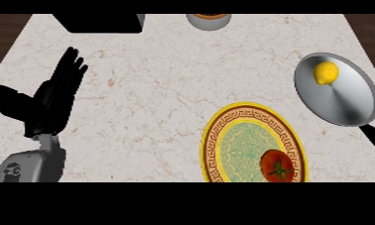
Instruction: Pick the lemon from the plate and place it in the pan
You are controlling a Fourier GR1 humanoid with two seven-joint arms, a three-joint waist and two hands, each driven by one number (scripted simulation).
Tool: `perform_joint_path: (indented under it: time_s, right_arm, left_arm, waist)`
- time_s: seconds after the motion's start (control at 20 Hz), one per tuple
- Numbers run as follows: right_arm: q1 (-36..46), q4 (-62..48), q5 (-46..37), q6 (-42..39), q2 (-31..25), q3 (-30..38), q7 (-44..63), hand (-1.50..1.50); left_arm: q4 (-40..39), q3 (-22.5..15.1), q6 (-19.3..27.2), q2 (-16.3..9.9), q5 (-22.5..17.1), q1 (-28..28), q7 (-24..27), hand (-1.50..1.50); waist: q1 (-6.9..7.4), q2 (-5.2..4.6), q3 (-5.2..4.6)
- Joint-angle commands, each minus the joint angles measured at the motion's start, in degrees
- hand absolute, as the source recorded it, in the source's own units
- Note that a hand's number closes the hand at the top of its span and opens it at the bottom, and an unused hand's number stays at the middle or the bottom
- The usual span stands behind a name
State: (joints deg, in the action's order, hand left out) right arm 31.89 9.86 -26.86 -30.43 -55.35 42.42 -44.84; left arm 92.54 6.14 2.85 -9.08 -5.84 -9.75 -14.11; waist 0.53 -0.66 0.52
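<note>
A yellow lemon [327,73] lies inside the grey pan [344,105] at the right of the counter, near the pan's far side. The patterned plate [242,144] with a yellow and brown rim sits at the lower middle right and holds a red tomato [278,165] at its near right. My left hand [55,95] rests open at the left edge, fingers straight and pointing away from me, touching nothing. My right hand does not show.
A black box-like object [102,23] stands at the counter's far left. A grey cup or bowl [209,20] with an orange-brown inside sits at the far middle. The pan's dark handle [368,132] runs off the right edge.
</note>
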Motion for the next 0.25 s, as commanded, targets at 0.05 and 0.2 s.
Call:
perform_joint_path:
  time_s: [0.05,0.2]
  right_arm:
    - [-5.48,0.63,1.05,-10.74,-0.41,-0.19,-11.36,-1.5]
    - [-5.76,1.63,1.54,-12.36,-1.77,-0.9,-10.62,-1.5]
  left_arm:
    - [-0.12,0.78,-1.07,-0.86,-0.57,0.38,1.11,0.0]
    - [-2.32,1.21,0.07,-0.86,0.35,-1.08,1.04,0.0]
  waist:
    - [-0.03,-0.04,0.06]
    - [-0.37,0.06,-0.09]
